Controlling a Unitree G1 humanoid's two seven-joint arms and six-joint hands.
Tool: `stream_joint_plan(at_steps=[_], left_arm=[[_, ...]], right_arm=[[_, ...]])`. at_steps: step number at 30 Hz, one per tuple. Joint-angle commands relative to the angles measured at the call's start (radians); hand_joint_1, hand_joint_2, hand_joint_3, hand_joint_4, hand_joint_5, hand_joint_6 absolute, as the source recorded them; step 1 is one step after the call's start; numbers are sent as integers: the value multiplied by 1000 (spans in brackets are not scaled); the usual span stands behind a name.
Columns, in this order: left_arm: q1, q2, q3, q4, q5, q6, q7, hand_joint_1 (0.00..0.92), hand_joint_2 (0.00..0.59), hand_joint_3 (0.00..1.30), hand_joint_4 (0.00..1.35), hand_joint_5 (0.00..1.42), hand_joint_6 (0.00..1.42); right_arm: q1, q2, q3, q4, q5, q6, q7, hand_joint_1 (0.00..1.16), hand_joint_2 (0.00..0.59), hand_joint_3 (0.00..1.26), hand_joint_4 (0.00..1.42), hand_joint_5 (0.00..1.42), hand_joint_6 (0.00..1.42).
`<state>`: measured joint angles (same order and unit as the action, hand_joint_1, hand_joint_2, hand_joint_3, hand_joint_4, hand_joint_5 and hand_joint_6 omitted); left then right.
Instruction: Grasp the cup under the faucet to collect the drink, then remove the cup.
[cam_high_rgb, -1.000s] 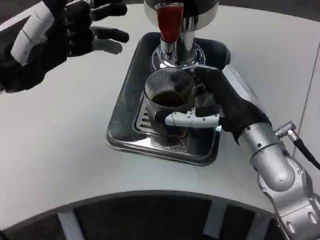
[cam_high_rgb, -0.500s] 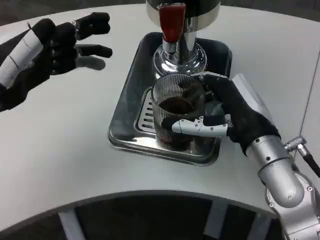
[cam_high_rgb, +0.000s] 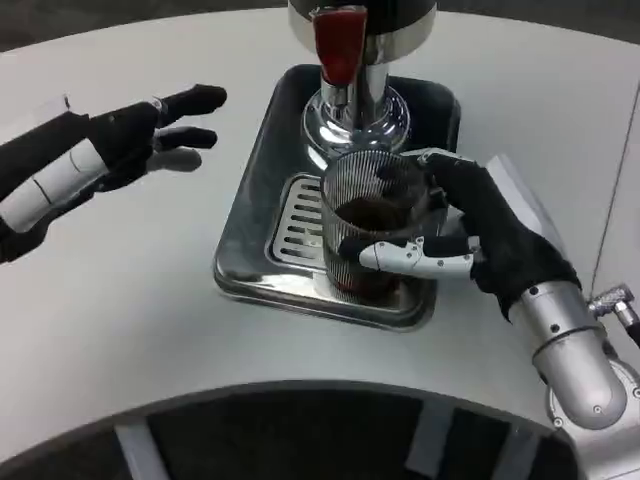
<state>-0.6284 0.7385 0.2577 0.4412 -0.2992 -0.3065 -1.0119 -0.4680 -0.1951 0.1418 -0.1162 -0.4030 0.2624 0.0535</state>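
Grasping the filled cup (cam_high_rgb: 372, 235) near the tray's (cam_high_rgb: 245, 225) right edge, the right hand (cam_high_rgb: 470, 240) readies removal while the left hand (cam_high_rgb: 130, 145) waits, fingers spread.

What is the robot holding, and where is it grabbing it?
The right hand holds the ribbed cup around its side, fingers wrapped about the middle. The left hand holds nothing.
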Motion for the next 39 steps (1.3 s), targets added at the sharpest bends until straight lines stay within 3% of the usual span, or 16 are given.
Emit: stream_joint_plan(at_steps=[1,22,39], left_arm=[[73,17,-10,-54,34,-39,26,0,109,89,0,74,106],[278,23,-3,-228,88,-99,119,0,99,47,0,9,26],[384,15,-34,-364,152,-169,180,0,98,18,0,0,9]], right_arm=[[22,8,-10,-64,14,7,5,1011,215,873,1023,1140,1191],[153,14,2,-268,10,67,44,1019,214,873,1024,1141,1229],[280,-7,14,-424,-8,97,85,1020,214,879,1024,1151,1237]])
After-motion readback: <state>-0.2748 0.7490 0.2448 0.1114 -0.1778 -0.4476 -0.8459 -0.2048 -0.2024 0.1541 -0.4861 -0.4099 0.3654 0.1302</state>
